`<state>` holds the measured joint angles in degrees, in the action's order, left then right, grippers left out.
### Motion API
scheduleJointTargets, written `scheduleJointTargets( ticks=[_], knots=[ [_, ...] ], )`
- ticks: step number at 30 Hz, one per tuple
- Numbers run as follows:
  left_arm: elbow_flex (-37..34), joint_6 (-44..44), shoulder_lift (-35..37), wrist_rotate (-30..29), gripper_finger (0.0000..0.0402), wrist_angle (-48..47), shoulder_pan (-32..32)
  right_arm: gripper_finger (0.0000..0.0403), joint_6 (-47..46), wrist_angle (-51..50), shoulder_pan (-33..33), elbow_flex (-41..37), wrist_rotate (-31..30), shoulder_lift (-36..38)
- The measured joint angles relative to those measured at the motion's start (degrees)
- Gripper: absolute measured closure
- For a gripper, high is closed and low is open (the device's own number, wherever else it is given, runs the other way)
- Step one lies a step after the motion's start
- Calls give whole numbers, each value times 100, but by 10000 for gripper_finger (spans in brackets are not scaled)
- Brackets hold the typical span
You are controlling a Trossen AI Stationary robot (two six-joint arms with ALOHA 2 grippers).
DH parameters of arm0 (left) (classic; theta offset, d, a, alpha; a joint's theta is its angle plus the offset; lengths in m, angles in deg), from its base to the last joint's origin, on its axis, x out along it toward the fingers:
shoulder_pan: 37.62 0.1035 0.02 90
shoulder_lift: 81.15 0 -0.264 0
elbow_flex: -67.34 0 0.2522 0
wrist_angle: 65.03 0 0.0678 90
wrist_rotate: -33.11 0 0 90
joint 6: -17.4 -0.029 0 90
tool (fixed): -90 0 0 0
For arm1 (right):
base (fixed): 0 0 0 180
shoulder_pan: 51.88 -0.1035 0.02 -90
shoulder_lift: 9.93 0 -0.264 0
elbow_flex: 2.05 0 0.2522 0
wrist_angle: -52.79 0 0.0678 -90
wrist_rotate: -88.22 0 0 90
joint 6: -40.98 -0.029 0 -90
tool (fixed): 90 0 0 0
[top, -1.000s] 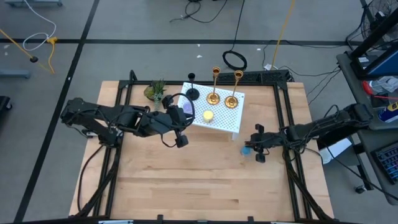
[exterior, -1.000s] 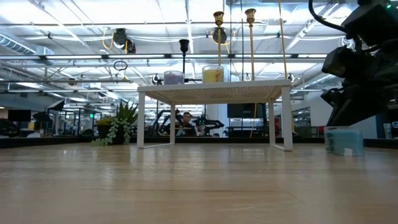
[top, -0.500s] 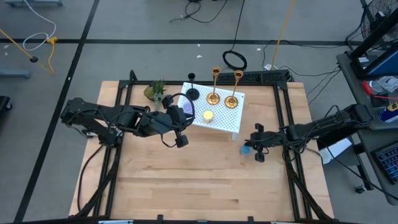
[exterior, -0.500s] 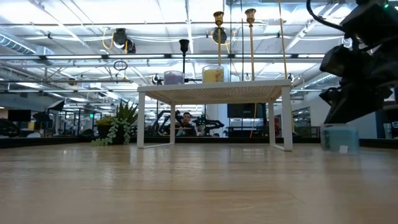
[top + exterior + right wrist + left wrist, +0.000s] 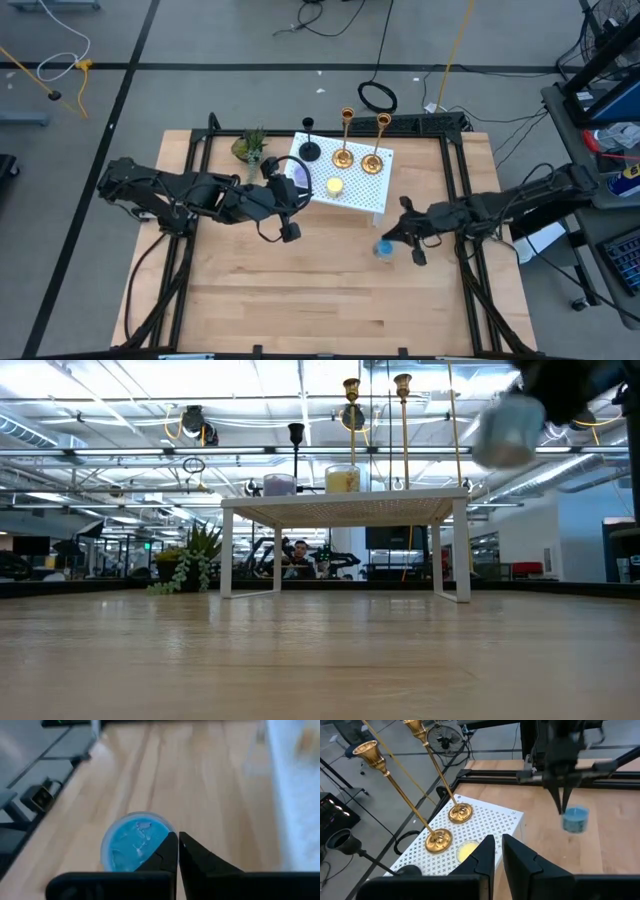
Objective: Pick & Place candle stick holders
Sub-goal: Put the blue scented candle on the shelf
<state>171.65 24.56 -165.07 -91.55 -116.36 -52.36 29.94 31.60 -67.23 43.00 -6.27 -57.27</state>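
Note:
Two brass candle stick holders (image 5: 343, 157) (image 5: 374, 161) stand on their round bases on the white perforated stand (image 5: 365, 195). The shorter black holder (image 5: 310, 150) stands at the stand's far left corner. All three also show in the left wrist view: the brass ones (image 5: 438, 840) (image 5: 460, 813) and the black one (image 5: 350, 845). My left gripper (image 5: 498, 854) hovers slightly open over the stand's left part, touching nothing. My right gripper (image 5: 177, 851) is shut on a small blue candle jar (image 5: 135, 845), held high right of the stand (image 5: 505, 428). My right gripper pinches the blue jar's rim (image 5: 167, 836) on one side between its two fingers. The fingers come from the table's right. The jar is lifted clear of the table (image 5: 505, 428), and its blue top shows (image 5: 383, 248).
A yellow candle (image 5: 335, 186) and a purple jar (image 5: 278, 484) also sit on the stand. A small green potted plant (image 5: 250, 146) stands at the table's far left. Bare wood lies near the table's front edge (image 5: 320, 300).
My right gripper has gone up and a little toward the table's left with the blue jar. The jar stood on the table a second ago and is now lifted well clear of it.

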Motion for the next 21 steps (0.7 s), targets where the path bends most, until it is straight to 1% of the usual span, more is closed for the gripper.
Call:
scheduleJointTargets(
  ticks=[3, 5, 7, 9, 13, 15, 18, 21],
  knots=[
    [0, -74, 0, 0, 360, 2, 0, 402, 839, -323, 134, 674, -28, -191],
    [0, -87, 0, 0, 360, 4, 2, 402, 1416, -592, 298, 1142, -232, -405],
    [0, -89, 0, 0, 360, 4, 2, 402, 1911, -912, 578, 1561, -310, -681],
    [0, -89, 0, 0, 360, 5, 2, 403, 2212, -1118, 932, 1871, -300, -1008],
    [0, -85, 0, 0, 360, 5, 2, 403, 2557, -1443, 1703, 2310, -299, -1609],
    [0, -83, 0, 0, 360, 3, 2, 403, 2590, -1547, 2053, 2400, -287, -1807],
    [0, -86, 0, 0, 360, -12, 2, 402, 2471, -1523, 2477, 2433, -106, -1974],
    [0, -87, 0, 0, 360, -65, 2, 400, 2409, -1530, 2730, 2438, 12, -2015]
  ],
)
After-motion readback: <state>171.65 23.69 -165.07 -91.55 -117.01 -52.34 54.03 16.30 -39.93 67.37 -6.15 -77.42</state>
